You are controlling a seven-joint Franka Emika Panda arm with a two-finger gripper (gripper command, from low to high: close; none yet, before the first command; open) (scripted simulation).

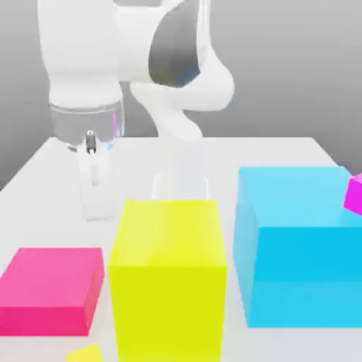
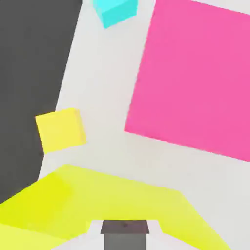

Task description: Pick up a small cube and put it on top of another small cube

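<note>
**Jaws shut and empty above the table; small yellow cube lies off to one side**

Nearest the exterior camera stands the large yellow block (image 1: 168,279), flanked by the flat pink block (image 1: 49,288) on the exterior view's left and the large cyan block (image 1: 300,244) on the exterior view's right. A corner of the small yellow cube (image 1: 86,353) shows at the lower edge, in front of the gap between the pink and yellow blocks.

The gripper (image 1: 93,177) hangs behind these blocks, pointing down over the white table (image 1: 283,152), above its surface.

**Key relation.** In the hand view the small yellow cube (image 2: 61,128) rests on the table near its edge, apart from the gripper (image 2: 125,233) and offset sideways from it, with the large yellow block (image 2: 112,200) lying between. A small cyan cube (image 2: 115,11) rests farther out, beside the pink block (image 2: 193,78). Neither small cube sits beneath the jaws.

**Jaw state.** The jaws are fully closed and hold nothing; no cube touches them.

**Judgement.** The pick is not yet begun. The jaws likely need reopening and repositioning over a small cube before descent.
</note>
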